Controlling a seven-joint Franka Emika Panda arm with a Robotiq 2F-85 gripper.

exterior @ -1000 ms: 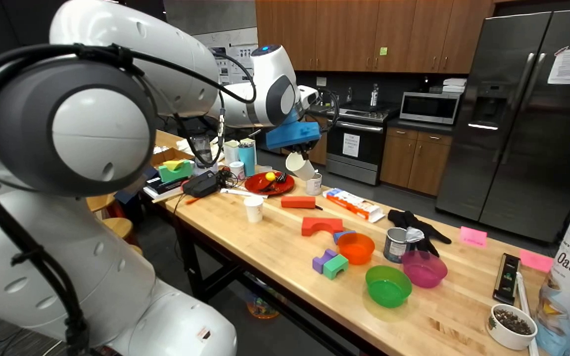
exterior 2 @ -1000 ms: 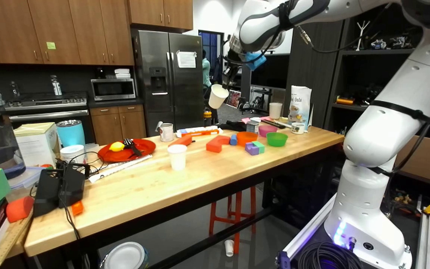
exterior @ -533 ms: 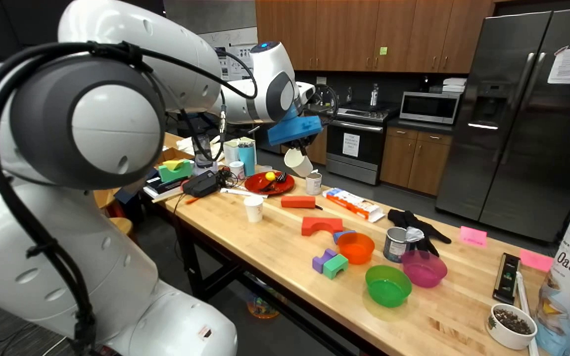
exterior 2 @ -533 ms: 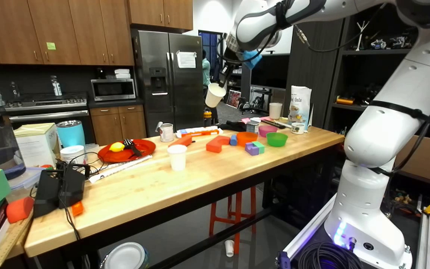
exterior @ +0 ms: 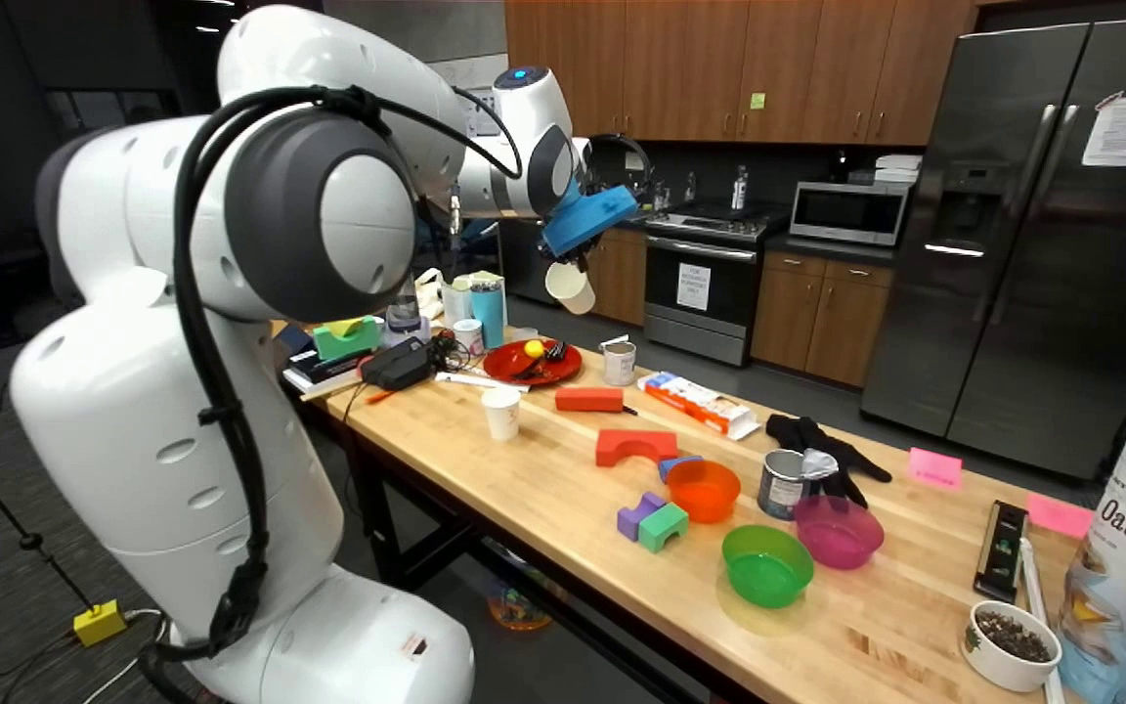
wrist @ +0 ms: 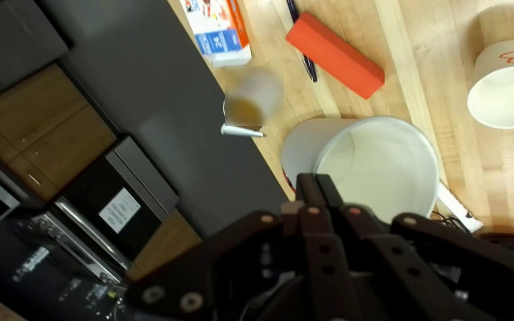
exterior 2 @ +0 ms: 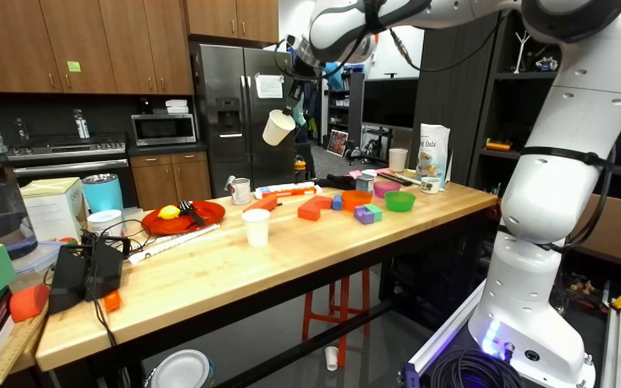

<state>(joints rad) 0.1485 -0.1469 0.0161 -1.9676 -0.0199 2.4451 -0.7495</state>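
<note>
My white jointed arm (exterior 2: pixel 574 124) stands more upright than a second ago, its far end higher; I judge that as a lift through the air, no setting-down. Below runs the long pale wooden table (exterior: pixel 543 479). On it, at 7 o'clock from my jaws in an exterior view, sits the round red plate (exterior: pixel 499 366). My black two-fingered gripper (wrist: pixel 315 176) is fully closed, pinching the wall of a white tapered cup (wrist: pixel 366 162), likely paper. That cup has risen toward 11 o'clock there and hangs tilted, well above table height; it looks smooth and undented, nothing showing inside. At 5 o'clock of it, now apart, stands a pale metal can (exterior: pixel 619 364). In the wrist view a red rectangular block (wrist: pixel 335 55) lies at 12 o'clock of the cup, a dark pen (wrist: pixel 309 69) at 11.
</note>
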